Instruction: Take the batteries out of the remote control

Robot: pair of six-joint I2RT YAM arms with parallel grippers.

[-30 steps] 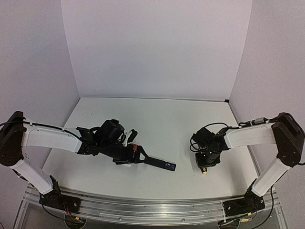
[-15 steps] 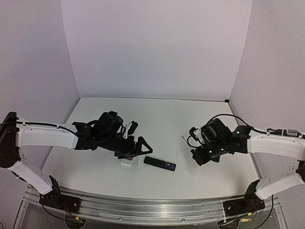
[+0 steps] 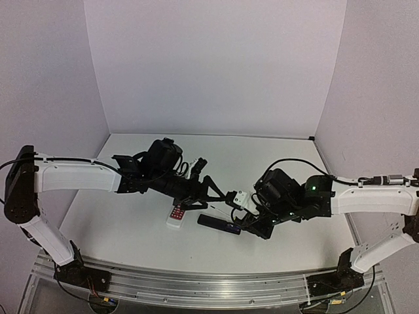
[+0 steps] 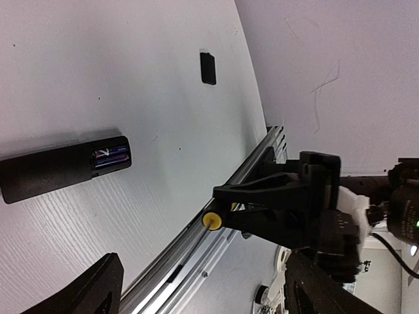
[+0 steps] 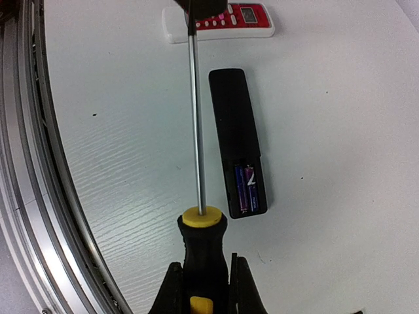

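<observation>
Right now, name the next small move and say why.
Probably close the left gripper on the screwdriver's shaft so the right can let go of it: the remote control lies with its compartment open, both cells seated, and the tip points past it.

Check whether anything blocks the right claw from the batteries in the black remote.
Nothing covers the batteries: the compartment of the remote control is open. But the right claw is shut on the screwdriver, whose shaft runs beside the remote, so its own load is the hindrance.
</observation>
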